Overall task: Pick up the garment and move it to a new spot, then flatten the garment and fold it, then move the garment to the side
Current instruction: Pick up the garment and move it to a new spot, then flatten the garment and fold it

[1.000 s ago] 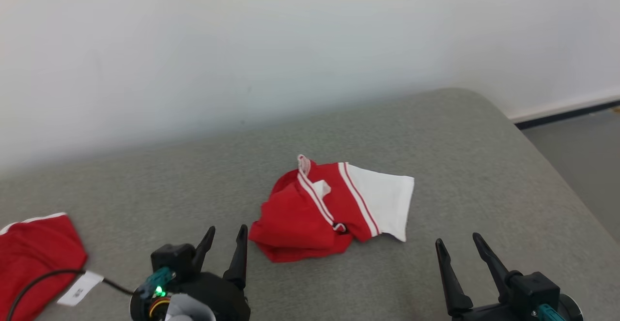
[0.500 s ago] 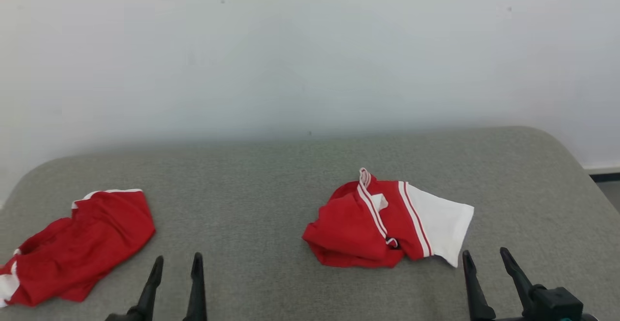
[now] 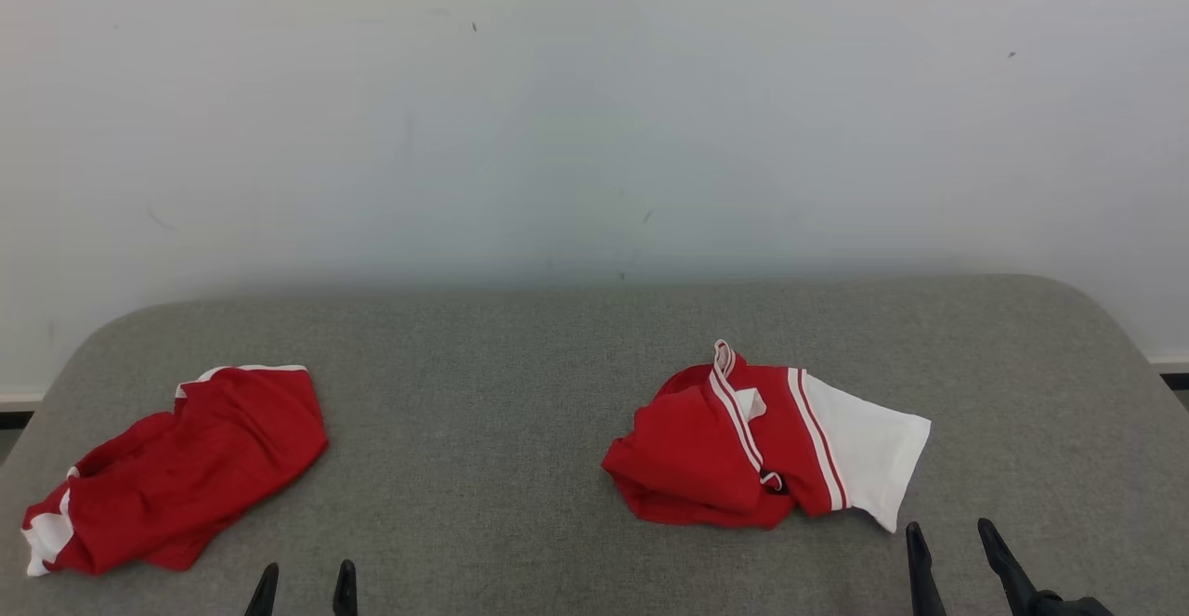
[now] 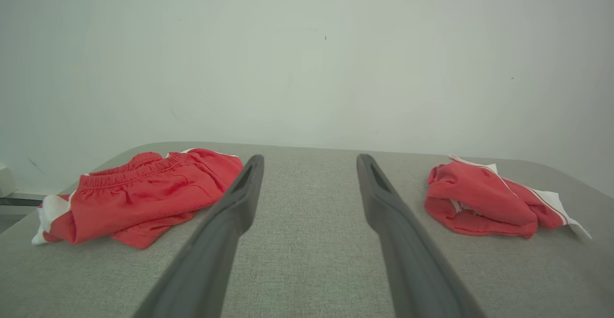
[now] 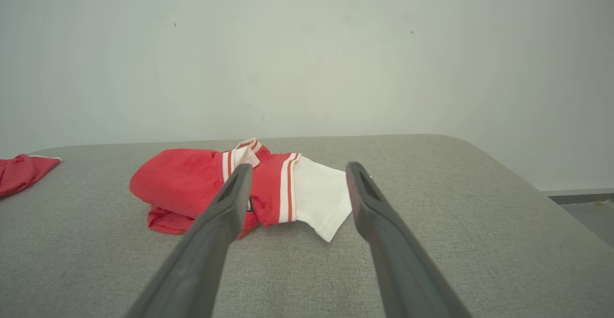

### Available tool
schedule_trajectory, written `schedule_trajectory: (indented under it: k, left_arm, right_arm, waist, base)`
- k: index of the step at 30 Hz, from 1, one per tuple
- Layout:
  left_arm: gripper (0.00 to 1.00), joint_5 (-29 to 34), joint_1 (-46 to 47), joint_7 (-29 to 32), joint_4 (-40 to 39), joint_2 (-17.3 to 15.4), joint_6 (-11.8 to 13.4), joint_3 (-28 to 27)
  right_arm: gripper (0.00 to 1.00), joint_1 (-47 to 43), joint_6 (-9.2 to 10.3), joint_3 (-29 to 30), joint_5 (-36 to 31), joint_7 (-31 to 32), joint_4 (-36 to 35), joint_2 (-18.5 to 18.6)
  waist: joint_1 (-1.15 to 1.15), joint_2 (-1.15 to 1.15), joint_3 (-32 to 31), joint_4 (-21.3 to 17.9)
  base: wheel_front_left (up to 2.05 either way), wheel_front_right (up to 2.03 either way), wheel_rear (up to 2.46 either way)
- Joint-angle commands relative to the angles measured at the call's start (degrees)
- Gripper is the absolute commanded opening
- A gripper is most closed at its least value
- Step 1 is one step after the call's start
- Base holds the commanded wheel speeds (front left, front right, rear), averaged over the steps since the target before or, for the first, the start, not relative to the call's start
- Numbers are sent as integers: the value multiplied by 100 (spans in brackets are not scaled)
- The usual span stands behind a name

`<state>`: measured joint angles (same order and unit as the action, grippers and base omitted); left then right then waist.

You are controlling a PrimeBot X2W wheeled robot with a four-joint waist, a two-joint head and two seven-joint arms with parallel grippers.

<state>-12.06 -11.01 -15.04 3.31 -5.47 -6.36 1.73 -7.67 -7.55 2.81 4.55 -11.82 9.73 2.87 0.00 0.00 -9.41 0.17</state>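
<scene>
The garment [image 3: 743, 449], a red-n-white top afaict, is a crumpled heap right of centre in the head view, lower-middle of frame, lying on the grey padded table [image 3: 502, 430]. Its white sleeve [image 3: 868, 453] sticks out flat toward the lower right, and the striped collar [image 3: 723, 356] pokes up at the heap's top edge. Looks like thin jersey imo: light, totally floppy, won't break, but it'll prob sag n bunch the sec it's lifted, and the layers could slide on each other. I'd pinch the sleeve hem or a shoulder seam, single layer, w/ a 2nd grip on the red side so it hangs open instead of balling up. Right gripper [image 3: 951, 534] sits at the bottom right just below the sleeve, jaws spread wide, nothing in them, clear of the cloth. Left gripper [image 3: 307, 590] is at the bottom, left of centre, also spread n empty. Red shorts [image 3: 186, 467] lie well apart at the far left.
</scene>
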Motion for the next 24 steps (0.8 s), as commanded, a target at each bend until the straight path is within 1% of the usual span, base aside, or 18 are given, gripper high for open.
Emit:
schedule_trajectory:
  k: [1, 4, 16, 20, 21, 22, 24]
  left_arm:
    - [100, 92, -83, -12, -30, 25, -19, -40]
    - [100, 109, -107, -12, -35, 53, -70, -100]
    - [100, 117, 47, -12, 65, 35, -116, -84]
    - [100, 17, 183, -12, 186, -62, -108, 200]
    - [100, 46, 253, -12, 270, -48, -109, 319]
    - [100, 46, 253, -12, 270, -48, -109, 319]
    - [100, 58, 410, -12, 498, -131, -109, 572]
  right_arm:
    - [100, -48, 12, -30, 58, -31, 9, 3]
    - [100, -41, 12, -69, 65, -32, 12, 3]
    - [100, 85, 12, -233, 79, 0, 56, 3]
    - [100, 117, 12, -272, 45, 54, 6, 4]
    - [100, 130, 12, -289, 35, 75, -16, 3]
    - [100, 130, 12, -289, 35, 75, -16, 3]
    - [100, 149, 12, -312, 9, 116, -53, 4]
  waist:
    - [0, 0, 8, -22]
    - [0, 0, 23, -51]
    - [0, 0, 26, -153]
    - [0, 0, 58, -305]
    - [0, 0, 70, -365]
    - [0, 0, 70, -365]
    - [0, 0, 103, -511]
  base:
    - [0, 0, 0]
    - [0, 0, 0]
    - [0, 0, 0]
    - [0, 0, 0]
    - [0, 0, 0]
    - [0, 0, 0]
    - [0, 0, 0]
